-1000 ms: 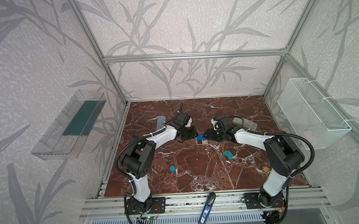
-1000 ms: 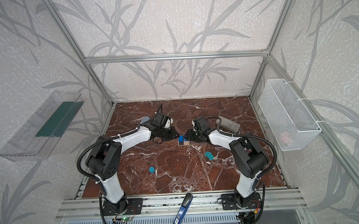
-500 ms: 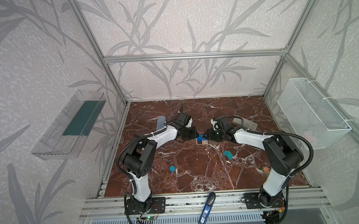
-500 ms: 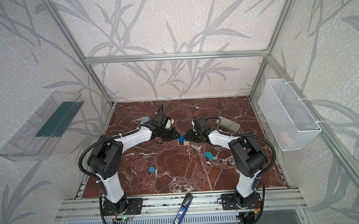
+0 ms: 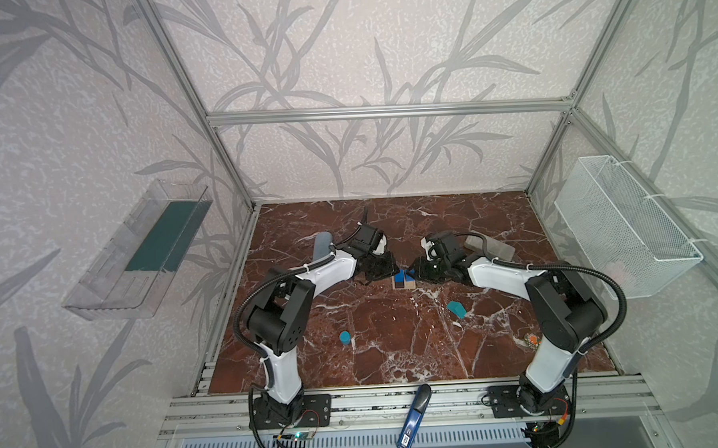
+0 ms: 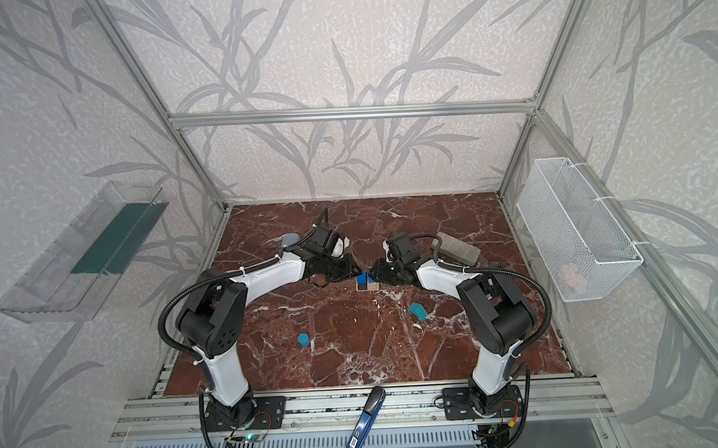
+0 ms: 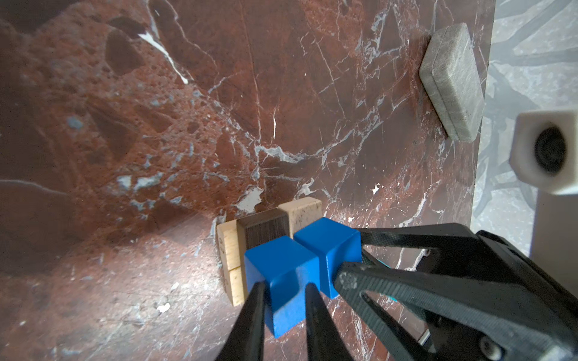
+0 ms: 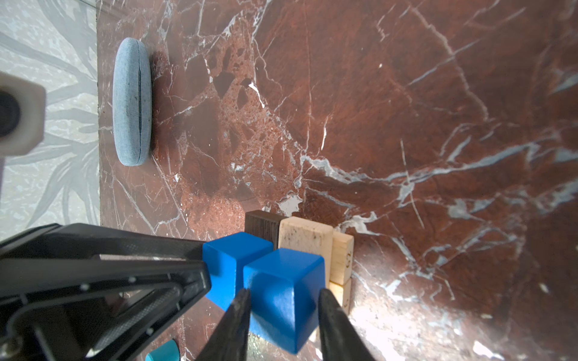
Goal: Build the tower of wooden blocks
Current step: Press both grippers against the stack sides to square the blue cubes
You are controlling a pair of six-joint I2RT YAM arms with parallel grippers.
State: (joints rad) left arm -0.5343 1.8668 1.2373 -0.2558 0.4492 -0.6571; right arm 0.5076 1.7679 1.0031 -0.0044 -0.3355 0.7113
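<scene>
The tower's base (image 5: 402,284) of pale bars (image 7: 230,247) and a dark brown bar (image 7: 266,226) lies mid-table, and is seen in both top views (image 6: 367,287). Two blue cubes sit side by side on it. My left gripper (image 7: 284,284) is shut on one cube (image 7: 278,262), coming in from the left (image 5: 394,270). My right gripper (image 8: 284,290) straddles the other cube (image 8: 281,275) from the right (image 5: 412,271), its jaws open and close to the cube's sides. A teal house-shaped piece (image 5: 456,309) and a blue cylinder (image 5: 345,338) lie loose nearer the front.
A grey stone-like brick (image 5: 489,246) lies behind the right arm. A grey-blue case (image 5: 323,243) lies behind the left arm. A wire basket (image 5: 624,226) hangs on the right wall, a clear shelf (image 5: 138,251) on the left. A blue tool (image 5: 413,410) rests on the front rail.
Both arms have stayed at the stack. The right gripper's jaws have drawn in toward the sides of its blue cube. The left grip is unchanged.
</scene>
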